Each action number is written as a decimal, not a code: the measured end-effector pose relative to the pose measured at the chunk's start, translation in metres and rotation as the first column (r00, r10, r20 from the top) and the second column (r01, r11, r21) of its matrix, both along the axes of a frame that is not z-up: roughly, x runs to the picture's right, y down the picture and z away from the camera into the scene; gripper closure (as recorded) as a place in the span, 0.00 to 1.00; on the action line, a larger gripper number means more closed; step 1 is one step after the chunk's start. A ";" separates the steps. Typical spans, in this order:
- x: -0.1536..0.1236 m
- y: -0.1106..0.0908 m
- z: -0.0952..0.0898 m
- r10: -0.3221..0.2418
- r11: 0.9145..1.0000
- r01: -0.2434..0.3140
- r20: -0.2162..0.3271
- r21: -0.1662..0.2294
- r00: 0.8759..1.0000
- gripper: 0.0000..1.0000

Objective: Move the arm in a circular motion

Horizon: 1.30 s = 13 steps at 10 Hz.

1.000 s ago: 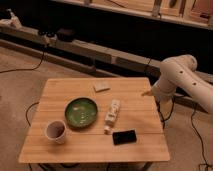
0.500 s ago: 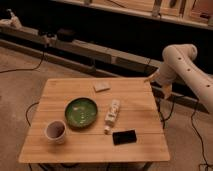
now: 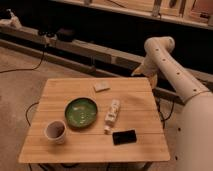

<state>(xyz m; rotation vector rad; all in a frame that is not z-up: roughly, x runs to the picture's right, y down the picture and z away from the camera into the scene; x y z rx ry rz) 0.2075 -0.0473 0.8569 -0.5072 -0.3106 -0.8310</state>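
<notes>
The arm (image 3: pixel 175 75) is thick, white and tubular. It rises from the lower right of the camera view to a rounded joint (image 3: pixel 160 47) beyond the table's far right corner. From that joint a short segment drops to the small gripper (image 3: pixel 139 70), which hangs just past the far edge of the wooden table (image 3: pixel 135 100) and holds nothing that I can see. The arm touches none of the objects on the table.
On the table are a green bowl (image 3: pixel 81 111), a cup (image 3: pixel 55 131), a black phone (image 3: pixel 124 136), a white elongated item (image 3: pixel 112 114) and a small white pad (image 3: pixel 101 86). A low ledge with cables (image 3: pixel 50 37) runs behind, below dark shelving.
The arm's upper joint has swung up and to the left over the last second, and the gripper tip has moved with it, at about the same height, along the table's far right corner. The table objects have not moved.
</notes>
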 end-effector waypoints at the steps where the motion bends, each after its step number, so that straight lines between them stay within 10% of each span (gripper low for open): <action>1: -0.026 -0.005 0.007 -0.037 0.999 0.037 0.025 0.007 0.999 0.20; 6: -0.173 0.009 -0.007 -0.245 0.969 0.233 0.177 0.083 0.953 0.20; 13: -0.219 0.156 -0.145 -0.176 0.980 0.194 0.283 -0.039 0.943 0.20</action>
